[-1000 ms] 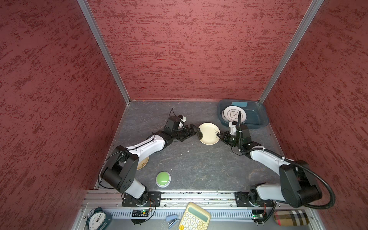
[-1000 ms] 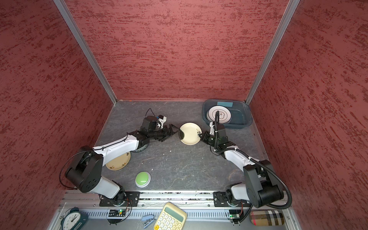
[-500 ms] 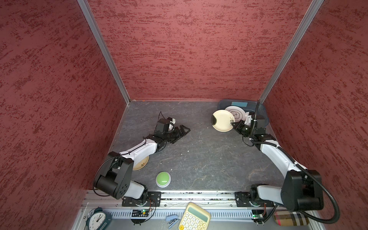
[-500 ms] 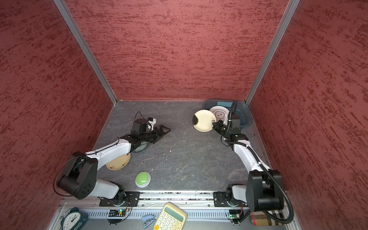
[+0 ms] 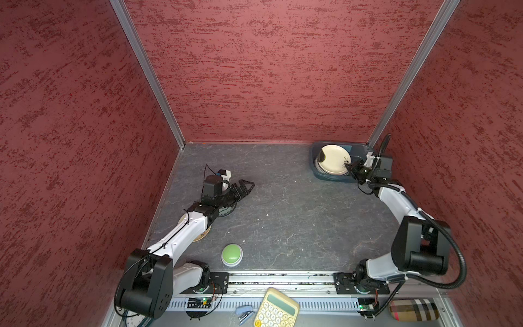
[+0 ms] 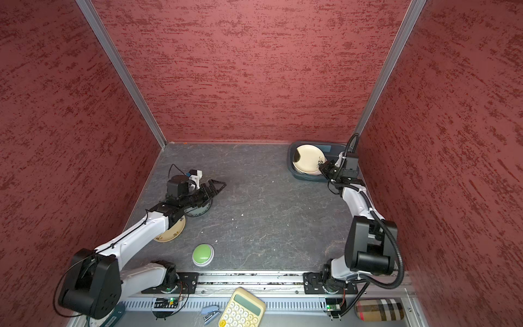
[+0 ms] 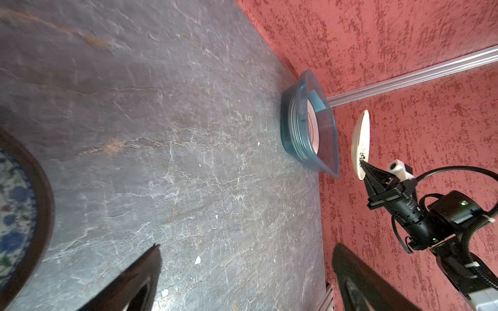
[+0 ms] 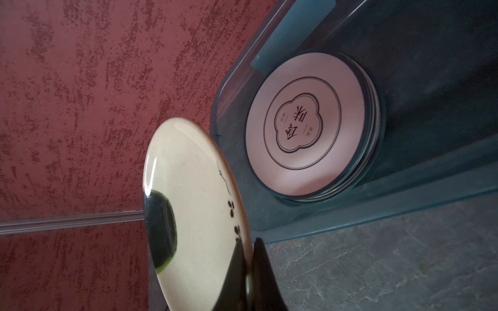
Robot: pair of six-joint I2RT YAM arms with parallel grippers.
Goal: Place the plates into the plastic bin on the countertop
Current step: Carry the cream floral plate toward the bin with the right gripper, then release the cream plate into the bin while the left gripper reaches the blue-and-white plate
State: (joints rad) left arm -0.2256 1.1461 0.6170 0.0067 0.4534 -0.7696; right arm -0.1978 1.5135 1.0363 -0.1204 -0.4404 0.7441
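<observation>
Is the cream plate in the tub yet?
Not yet: the right gripper holds the cream plate by its rim, raised above the bin.

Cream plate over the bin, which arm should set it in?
Right. The right gripper is shut on the rim of the cream plate, holding it tilted above the plastic bin; the left gripper is open, empty, far across the countertop.

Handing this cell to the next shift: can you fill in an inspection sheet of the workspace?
Surface: countertop dark grey, veined, pale specks.
Job's things: cream plate held over the plastic bin, which holds a plate stack; patterned plate and second cream plate under the left arm.
Clutter: green button; calculator, stapler past the front rail.
Grippers: left gripper open, empty; right gripper shut on the cream plate's rim.
Cables: black hose loops off the right arm.
Surroundings: red textured walls.
</observation>
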